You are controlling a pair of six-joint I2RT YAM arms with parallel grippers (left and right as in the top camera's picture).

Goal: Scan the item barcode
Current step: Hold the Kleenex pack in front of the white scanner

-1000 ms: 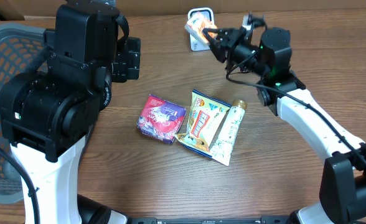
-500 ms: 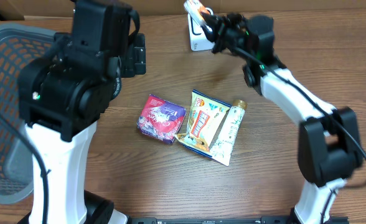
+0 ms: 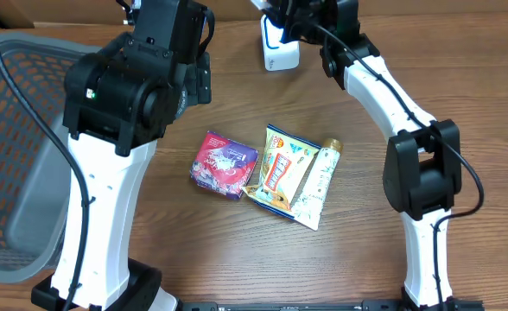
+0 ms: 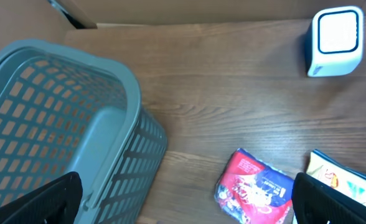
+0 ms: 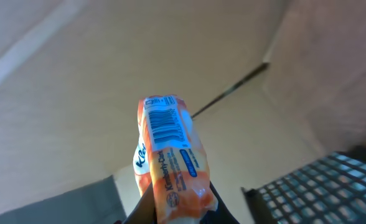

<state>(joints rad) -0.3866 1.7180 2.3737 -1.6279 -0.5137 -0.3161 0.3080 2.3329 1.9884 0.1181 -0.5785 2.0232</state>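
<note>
**Snack pack in right claw, up by the scanner**

The orange snack pack (image 5: 170,158) is pinched by its lower end in the right claw (image 3: 276,12), which is closed narrow on it. The barcode (image 5: 164,127) sits on the free upper end, clear of the fingers, facing the wrist camera. Overhead puts the pack up off the surface (image 3: 366,259), just behind the scanner (image 3: 280,50). Can't tell if the code faces the scanner window.

Handling, my read:
- Light, with a soft film wrapper. Glossy, so a bit slippery, and the contents are probably crushable.
- The hold looks right: low end, across the narrow width, code uncovered.
- A harder squeeze would wrinkle the film and could spoil the read.
- The next move likely needs a wrist roll to aim the code at the window.

3 other items lie flat, well in front of the scanner, side by side: purple-red pouch (image 3: 225,164), yellow pack (image 3: 280,168), white tube (image 3: 316,181).

The left claw (image 4: 186,208) hangs wide open, holding nothing, on the scanner's left-arm side. The grey basket (image 3: 21,130) is further out that same side.
</note>
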